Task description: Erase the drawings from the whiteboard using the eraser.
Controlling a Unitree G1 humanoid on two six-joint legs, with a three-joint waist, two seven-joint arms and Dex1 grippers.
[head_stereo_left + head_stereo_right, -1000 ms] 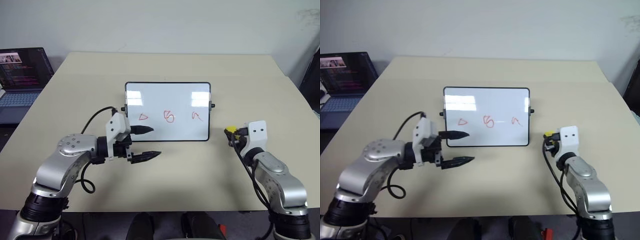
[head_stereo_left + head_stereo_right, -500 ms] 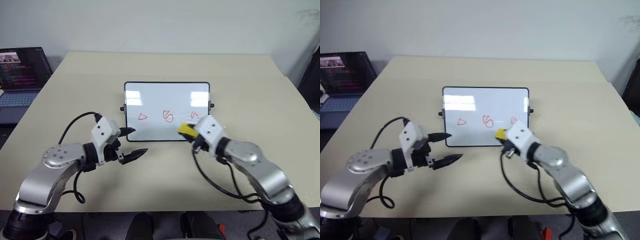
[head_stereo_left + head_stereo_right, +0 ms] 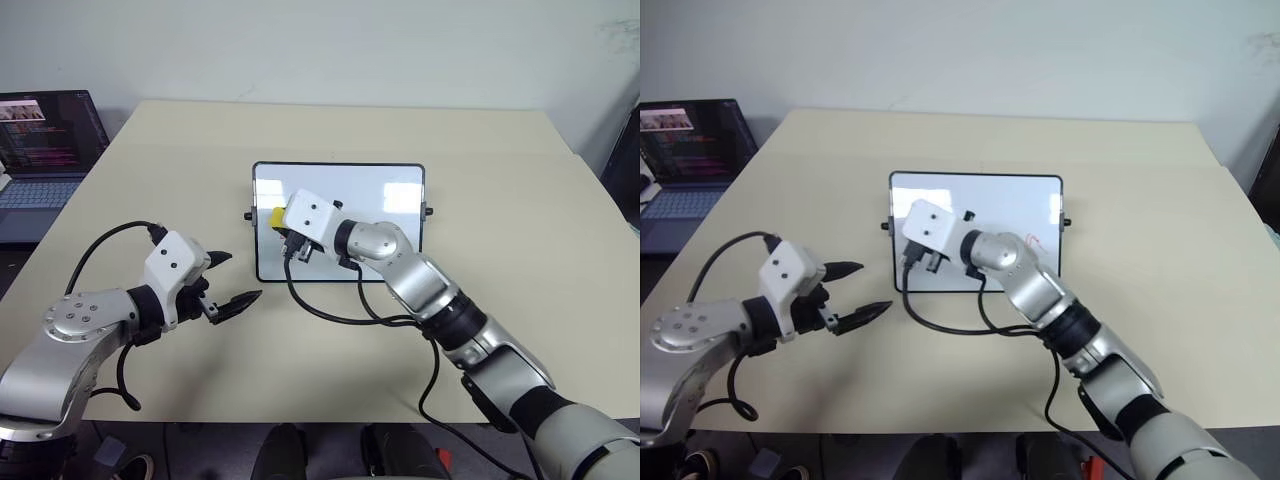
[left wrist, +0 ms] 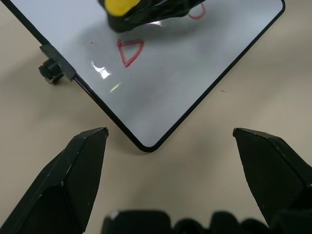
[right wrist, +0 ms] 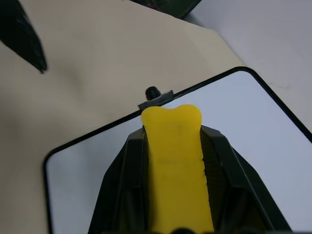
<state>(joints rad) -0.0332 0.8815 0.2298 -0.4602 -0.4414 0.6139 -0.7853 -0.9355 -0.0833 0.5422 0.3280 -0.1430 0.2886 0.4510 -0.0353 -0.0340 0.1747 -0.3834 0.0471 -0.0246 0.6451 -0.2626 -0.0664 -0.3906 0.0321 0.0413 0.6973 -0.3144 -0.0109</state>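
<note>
The whiteboard (image 3: 380, 190) stands propped up at the table's middle. My right gripper (image 3: 282, 222) reaches across it from the right and is shut on the yellow eraser (image 3: 271, 216), which sits over the board's left part near the side knob (image 5: 153, 91). I cannot tell whether the eraser touches the board. Of the drawings, the red triangle (image 4: 129, 51) lies intact just beside the eraser (image 4: 119, 6), and the hooked curve (image 3: 1032, 240) peeks out past my right arm. The arm hides the round scribble. My left gripper (image 3: 237, 277) is open and empty, off the board's near left corner.
An open laptop (image 3: 45, 150) stands at the table's far left edge. The beige table (image 3: 500, 150) extends well beyond the board on every side. Black cables trail from both wrists over the table in front of the board.
My right arm swung left with the eraser, from right of the board to over its left part. My left gripper drew back leftward from the board's edge.
</note>
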